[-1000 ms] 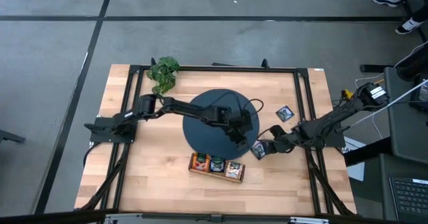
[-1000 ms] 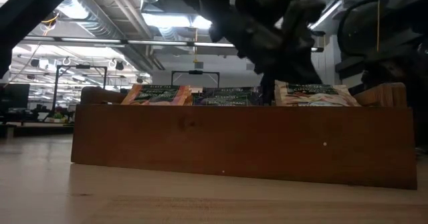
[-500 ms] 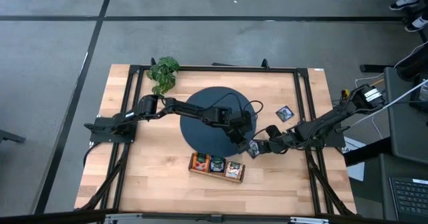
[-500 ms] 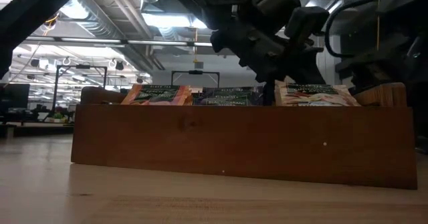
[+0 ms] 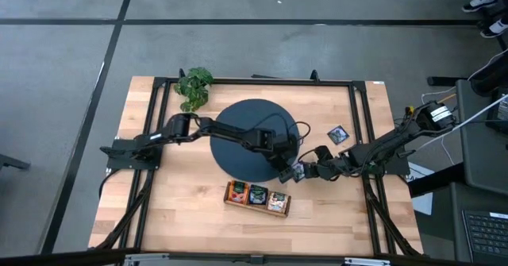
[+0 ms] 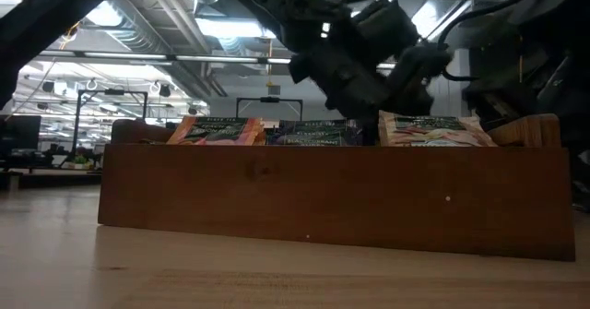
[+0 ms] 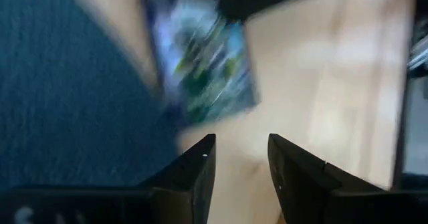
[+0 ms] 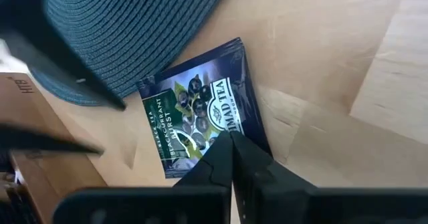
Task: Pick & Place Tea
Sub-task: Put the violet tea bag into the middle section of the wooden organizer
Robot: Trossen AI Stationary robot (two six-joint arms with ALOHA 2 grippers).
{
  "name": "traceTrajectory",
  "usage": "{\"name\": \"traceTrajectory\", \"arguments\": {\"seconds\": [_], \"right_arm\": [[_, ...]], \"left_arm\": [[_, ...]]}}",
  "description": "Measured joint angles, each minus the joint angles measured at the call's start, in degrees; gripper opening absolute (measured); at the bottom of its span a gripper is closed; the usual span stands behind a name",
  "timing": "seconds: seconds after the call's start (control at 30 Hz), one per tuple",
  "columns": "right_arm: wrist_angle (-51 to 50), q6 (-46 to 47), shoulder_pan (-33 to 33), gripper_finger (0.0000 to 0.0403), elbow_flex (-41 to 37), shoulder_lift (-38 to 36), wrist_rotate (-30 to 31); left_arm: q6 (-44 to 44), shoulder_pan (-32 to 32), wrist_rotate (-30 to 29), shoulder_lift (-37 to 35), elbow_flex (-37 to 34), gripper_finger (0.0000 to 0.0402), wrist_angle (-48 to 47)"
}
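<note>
A dark tea sachet with blue-green print (image 8: 200,120) sits at the near right rim of the round dark mat (image 5: 246,135). It shows small in the high view (image 5: 297,173) and blurred in the left wrist view (image 7: 200,63). My right gripper (image 8: 231,138) is shut on it, reaching in from the table's right (image 5: 305,171). My left gripper (image 7: 241,150) is open just short of the same sachet, over the mat's rim (image 5: 286,169). Another dark sachet (image 5: 338,134) lies flat on the table farther right. My right gripper pinches the dark sachet at the middle of one edge (image 8: 227,132) between its two shut fingers. The fingers come down at a slant from the table's right. The sachet lies flat, print up, its far corner (image 8: 148,85) by the mat's rim. Whether it rests on the table I cannot tell.
The long brown tray (image 5: 256,196) stands just near of both grippers, with orange (image 6: 217,129), dark (image 6: 318,134) and pale (image 6: 433,129) sachets upright in its compartments. A green plant (image 5: 194,86) stands at the far left. Bare wood lies at the near left.
My right gripper has gone toward the table's left with the dark sachet, bringing it from the bare wood up to the mat's rim and close to my left gripper's fingers.
</note>
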Motion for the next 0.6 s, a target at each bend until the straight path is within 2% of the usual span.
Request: {"name": "traceTrajectory", "arguments": {"seconds": [0.3, 0.6], "right_arm": [[3.56, 0.12, 0.0, 0.0007, -0.11, 0.11, 1.2], [10.45, -0.16, -0.02, 0.0009, -0.17, 2.74, -0.55]], "left_arm": [[-2.46, 0.02, 0.97, 2.3, 0.04, 0.0128, 1.12], [0.01, 0.0, 0.8, 2.43, 0.02, 0.0127, 1.48]]}}
